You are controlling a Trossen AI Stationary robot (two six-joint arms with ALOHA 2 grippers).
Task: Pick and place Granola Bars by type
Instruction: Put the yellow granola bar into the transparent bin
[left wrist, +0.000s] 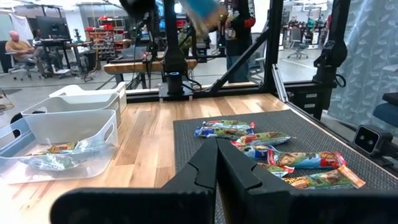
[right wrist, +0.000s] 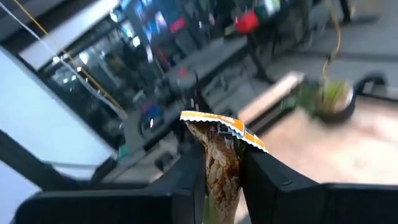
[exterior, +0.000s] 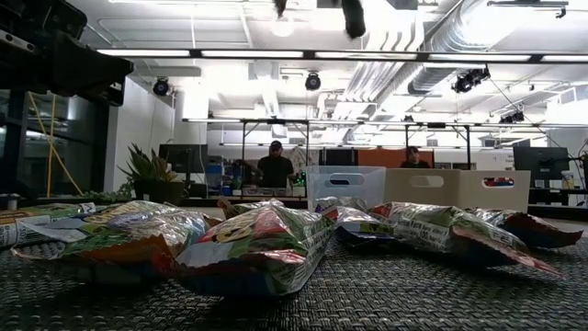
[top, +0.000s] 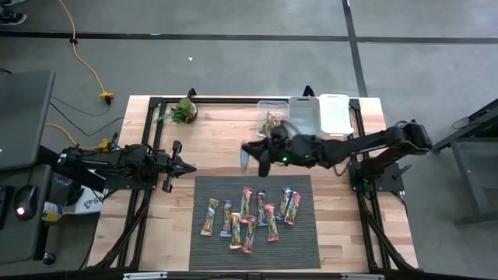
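While the left gripper [top: 189, 166] waits closed over the desk's [top: 218, 148] left side, the right gripper [top: 247, 153] is clamped on one granola bar [right wrist: 221, 158], long axis in line with the fingers, crimped end pointing outward. Remaining Granola Bars [top: 249, 214] lie roughly parallel on the mat [top: 299, 241].

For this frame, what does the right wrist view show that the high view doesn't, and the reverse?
Only the right wrist view shows the grip up close: the right gripper shut on one granola bar, its orange crimped end poking past the fingers.

Only the high view shows the bars on the grey mat, the three bins and the left gripper, shut, waiting at the table's left.

Both show the potted plant and the wooden table.
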